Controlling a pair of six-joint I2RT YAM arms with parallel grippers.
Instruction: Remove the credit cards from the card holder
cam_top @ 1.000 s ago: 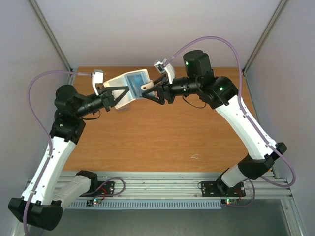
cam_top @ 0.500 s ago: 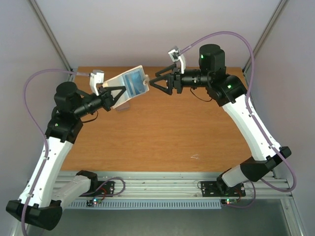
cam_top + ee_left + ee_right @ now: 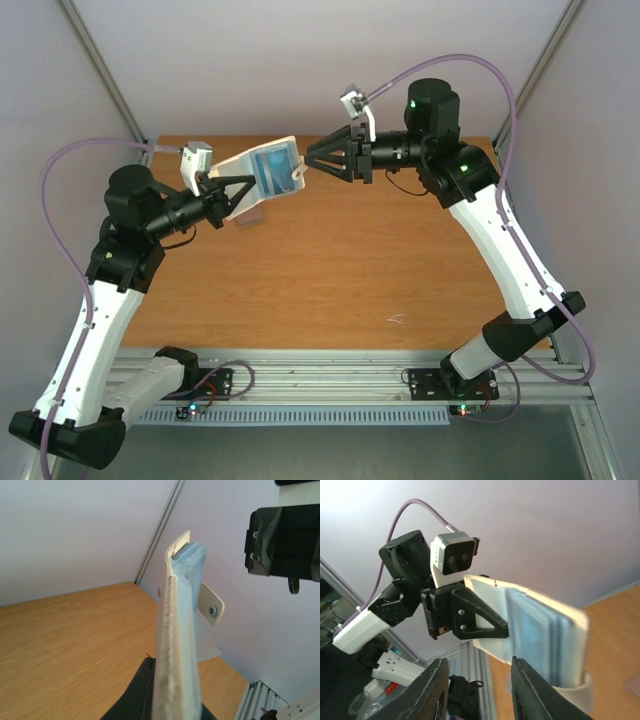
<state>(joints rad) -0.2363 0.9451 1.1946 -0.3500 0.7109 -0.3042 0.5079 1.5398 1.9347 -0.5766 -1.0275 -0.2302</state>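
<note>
high above the back of the table (image 3: 330, 270), the left gripper (image 3: 240, 190) is clenched on one end of the card holder (image 3: 236, 162), lifting it clear and tilted toward the other arm. the right gripper (image 3: 310, 163) hangs at the holder's free edge, just beside its snap tab (image 3: 297, 175), fingers parted and gripping nothing. bluish layers, likely the credit cards (image 3: 272, 166), sit inside the holder; none is out. the step looks like reaching for the first card. next, the right fingers must line up on one card edge, pinch it and draw away while the left grip resists.
</note>
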